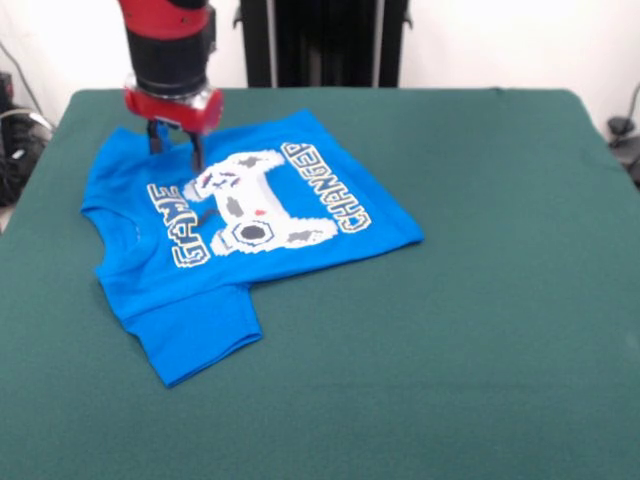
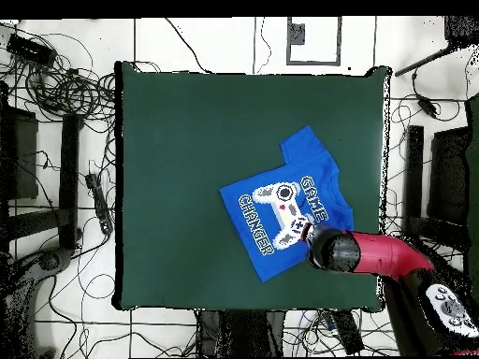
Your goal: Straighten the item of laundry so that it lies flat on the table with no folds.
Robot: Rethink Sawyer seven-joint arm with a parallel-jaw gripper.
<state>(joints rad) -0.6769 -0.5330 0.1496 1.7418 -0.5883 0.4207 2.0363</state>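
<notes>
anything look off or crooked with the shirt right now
The blue T-shirt lies skewed to the green table's edges, and the far sleeve is not spread out. The gripper is down on the shirt beside the controller print.

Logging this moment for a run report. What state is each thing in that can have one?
T-shirt: print side up, mostly spread out, lying askew on the table; the far sleeve is not visible as a separate shape.
Tool: open, fingers pointing down over the shirt's far edge beside the print, holding nothing; contact with the cloth cannot be told.
Table: green top, shirt lying toward one side.
</notes>
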